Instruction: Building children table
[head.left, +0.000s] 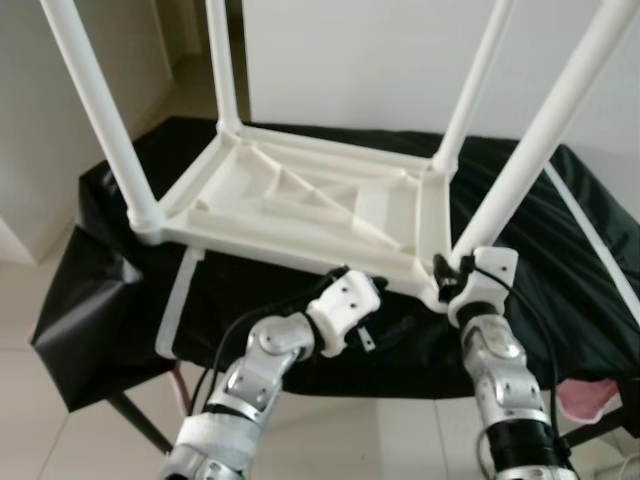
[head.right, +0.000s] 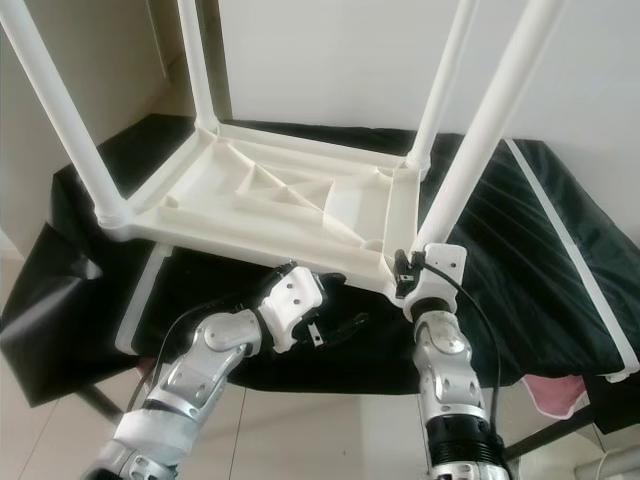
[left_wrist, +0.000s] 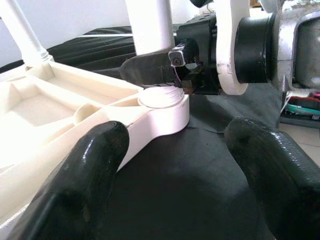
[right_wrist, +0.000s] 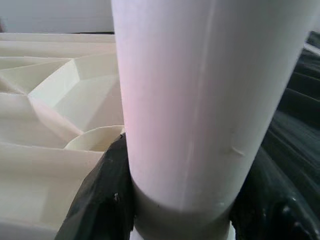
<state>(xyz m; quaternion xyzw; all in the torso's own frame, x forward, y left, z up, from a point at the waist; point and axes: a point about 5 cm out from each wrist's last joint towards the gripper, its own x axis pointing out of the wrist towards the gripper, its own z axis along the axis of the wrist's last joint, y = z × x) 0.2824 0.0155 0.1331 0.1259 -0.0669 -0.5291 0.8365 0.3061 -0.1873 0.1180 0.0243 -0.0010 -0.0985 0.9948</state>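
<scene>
The right claw (head.right: 408, 275) is clamped on the base of the near right leg (head.right: 478, 140), its black fingers (right_wrist: 100, 200) seen pressed against either side of the white tube just above the corner socket (left_wrist: 162, 102) into which the leg is set. From that corner the overturned white children's table top (head.left: 300, 205) is spread out, underside up, with its ribs and recessed panels exposed; it is laid on a work table covered in black cloth (head.left: 560, 260). The near right corner of the table top is seen to sit well back from the front edge of the cloth. Three further white legs are stood upright in the other corners: the near left leg (head.left: 100, 120), the far left leg (head.left: 222, 65) and the far right leg (head.left: 475, 85). The left claw (head.left: 372, 318) is held just below and in front of the front edge of the table top, near the right claw, with its two fingers (left_wrist: 90, 170) spread apart and nothing gripped between them; the edge of the table top is seen just beside one finger. A loose white strip (head.left: 175, 305) is laid on the cloth at the left front, and another long white strip (head.right: 570, 250) is laid along the right side. A pale wall (head.left: 350, 60) is seen behind the table, and pink fabric (head.left: 590, 400) low at the right.
</scene>
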